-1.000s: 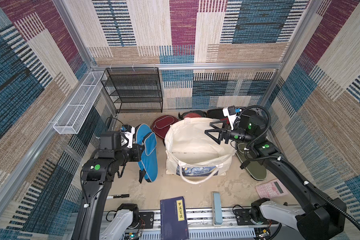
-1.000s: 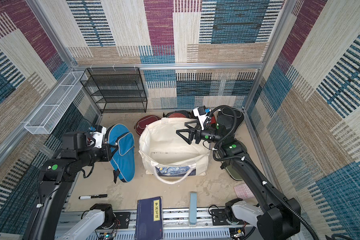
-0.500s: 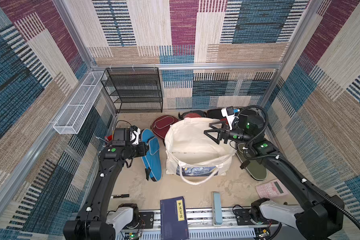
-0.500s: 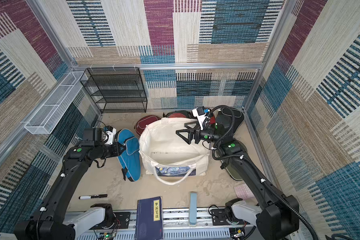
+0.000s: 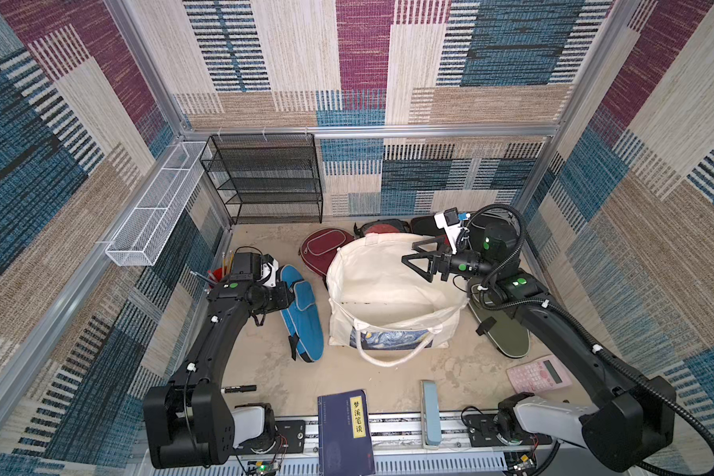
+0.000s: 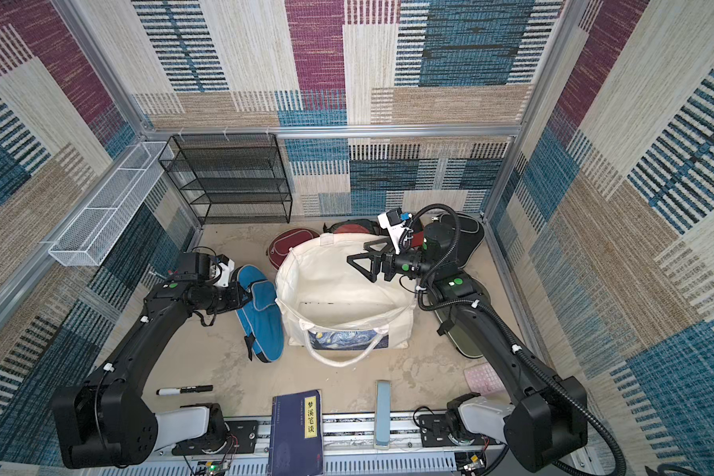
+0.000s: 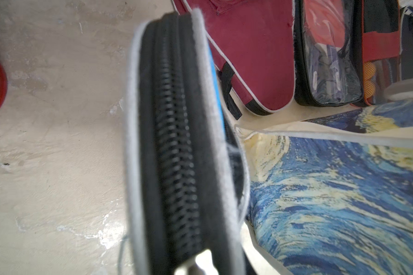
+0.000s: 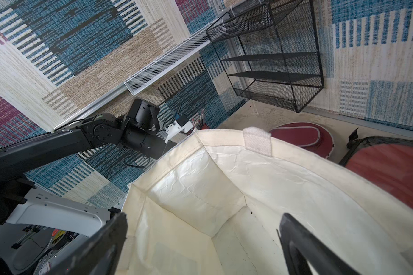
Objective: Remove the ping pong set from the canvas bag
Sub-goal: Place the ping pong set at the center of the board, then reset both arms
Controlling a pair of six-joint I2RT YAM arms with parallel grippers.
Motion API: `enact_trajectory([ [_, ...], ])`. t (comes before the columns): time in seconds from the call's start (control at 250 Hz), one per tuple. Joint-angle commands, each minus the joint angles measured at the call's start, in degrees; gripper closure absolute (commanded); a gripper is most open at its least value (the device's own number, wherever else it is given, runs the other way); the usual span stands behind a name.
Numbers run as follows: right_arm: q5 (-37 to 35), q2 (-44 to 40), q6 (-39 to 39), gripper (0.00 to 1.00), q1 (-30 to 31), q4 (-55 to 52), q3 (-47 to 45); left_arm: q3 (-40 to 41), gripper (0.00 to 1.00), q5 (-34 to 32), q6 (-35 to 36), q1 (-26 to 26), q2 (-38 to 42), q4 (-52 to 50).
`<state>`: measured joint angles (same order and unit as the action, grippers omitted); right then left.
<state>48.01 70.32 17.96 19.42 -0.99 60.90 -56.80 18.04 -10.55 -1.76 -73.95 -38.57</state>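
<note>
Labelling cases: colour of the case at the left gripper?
Blue case; shows best in a top view.

Dark blue book label: probably 梦溪笔谈

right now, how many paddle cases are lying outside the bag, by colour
blue case: 1
maroon case: 1
olive green case: 1
black case: 1
black-and-red cases: 2, the second at
total outside the canvas bag: 6
</note>
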Motion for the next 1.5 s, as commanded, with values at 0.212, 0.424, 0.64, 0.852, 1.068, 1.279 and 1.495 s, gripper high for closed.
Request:
enact_trajectory([
  [0.212, 0.42, 0.3, -0.77, 0.01, 0.09, -0.23, 1.04, 0.03, 0.41, -9.18, 1.38, -0.35, -1.27, -0.05],
  [0.424, -0.06, -0.45, -1.02, 0.01, 0.09, -0.49, 0.43, -1.81, 0.34, -14.32, 2.97, -0.35, -1.38, -2.18],
  [0.64, -0.9, -0.7, -2.39, 0.01, 0.09, -2.24, 1.01, -3.96, 0.32, -15.97, 3.62, -0.33, 0.39, -3.45],
  [0.852, -12.53, -3.61, -9.17, 0.01, -0.38, -10.62, 5.31, -5.26, 0.24, -7.93, 7.05, 0.93, 11.17, -1.98],
  [1.068, -22.54, -11.17, -12.0, 0.01, -7.41, -11.19, 5.94, -1.93, 0.12, -2.66, 11.2, 1.94, 27.46, 5.15],
  [1.279, -29.29, -14.25, -11.76, 0.01, -15.93, -11.0, 3.26, 5.8, 0.06, -2.57, 11.23, 2.02, 37.39, 14.07],
  [1.495, -35.22, -15.74, -8.85, 0.01, -23.37, -6.6, -6.06, 17.89, 0.01, -5.83, 2.15, 2.32, 37.21, 25.68],
])
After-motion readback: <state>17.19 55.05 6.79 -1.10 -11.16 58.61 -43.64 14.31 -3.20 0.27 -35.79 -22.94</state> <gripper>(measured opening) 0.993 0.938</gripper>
